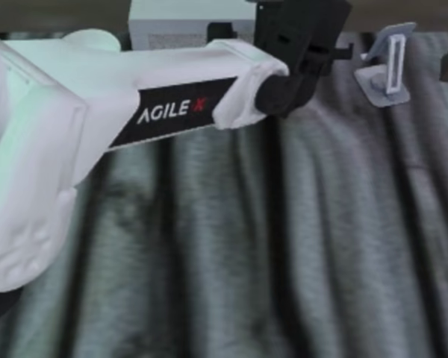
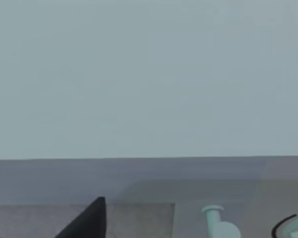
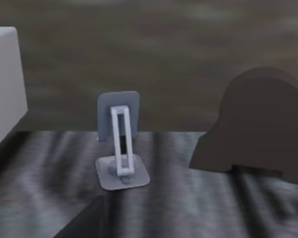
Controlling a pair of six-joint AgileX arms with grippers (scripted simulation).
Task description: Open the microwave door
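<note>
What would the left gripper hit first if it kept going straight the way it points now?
Most likely the microwave: the left gripper is at its front at the table's far edge, and the left wrist view is filled by a pale flat surface. Whether they already touch is unclear.

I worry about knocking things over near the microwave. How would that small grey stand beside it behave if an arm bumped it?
The stand would probably tip easily: its upright plate is tall over a small base. It looks thin and light, so it may also slide on the wrinkled cloth. It stands right of the microwave.
</note>
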